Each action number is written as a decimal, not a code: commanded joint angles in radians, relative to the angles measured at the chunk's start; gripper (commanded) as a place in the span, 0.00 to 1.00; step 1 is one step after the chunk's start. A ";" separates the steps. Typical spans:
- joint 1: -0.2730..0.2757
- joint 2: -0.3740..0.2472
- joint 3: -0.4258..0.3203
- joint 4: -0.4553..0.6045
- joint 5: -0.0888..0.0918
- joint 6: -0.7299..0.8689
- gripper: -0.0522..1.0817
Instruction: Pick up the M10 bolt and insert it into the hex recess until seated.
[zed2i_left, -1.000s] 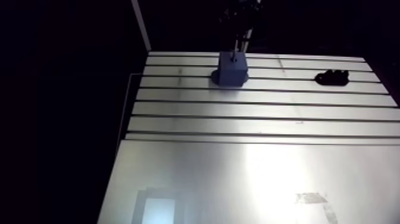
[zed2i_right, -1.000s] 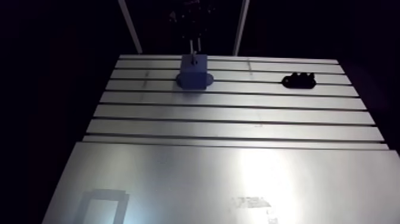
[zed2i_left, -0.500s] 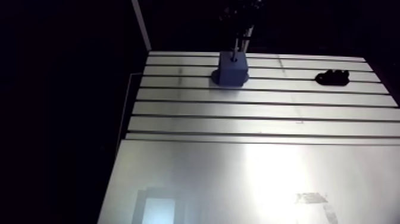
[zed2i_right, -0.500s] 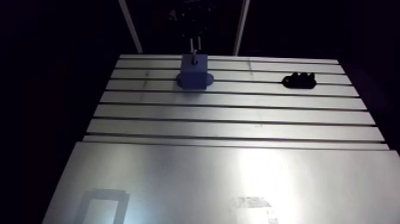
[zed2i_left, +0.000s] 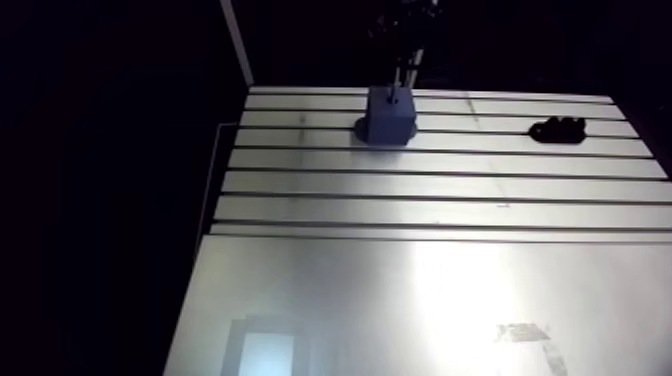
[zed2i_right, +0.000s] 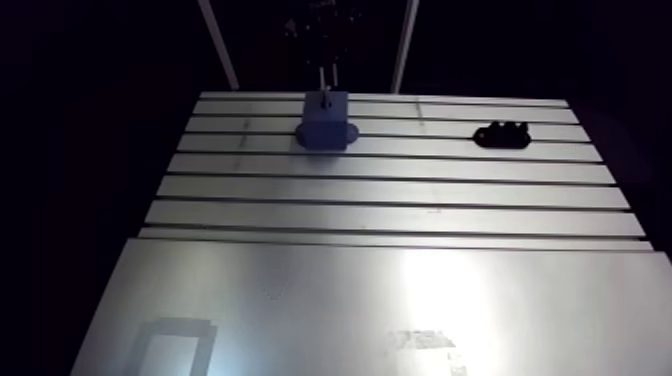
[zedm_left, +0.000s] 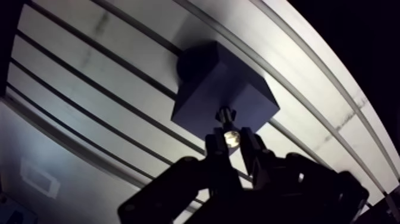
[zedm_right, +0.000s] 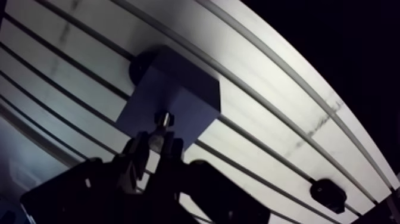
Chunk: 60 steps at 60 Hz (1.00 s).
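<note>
We see the arm reaching to the far side of the table (zed2i_left: 420, 290), its wrist coming straight down so that the gripper (zedm_left: 232, 143) hangs directly over the blue block (zedm_left: 220, 89), which stands on the far rows of slots, left of centre. In the wrist view the two fingers (zedm_left: 215, 150) are closed tight on the M10 bolt (zedm_left: 225, 114), its bright head pinched between them and its shank pointing down at the block. The bolt's lower end meets the block's top face near its middle; how deep it sits we cannot tell. A small black object (zed2i_left: 558, 130) lies well apart, far right.
</note>
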 joint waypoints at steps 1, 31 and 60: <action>0.002 0.000 0.003 0.000 0.002 0.000 0.99; 0.005 0.000 0.012 -0.006 0.002 0.003 0.98; 0.005 0.000 0.020 -0.020 0.006 0.001 0.06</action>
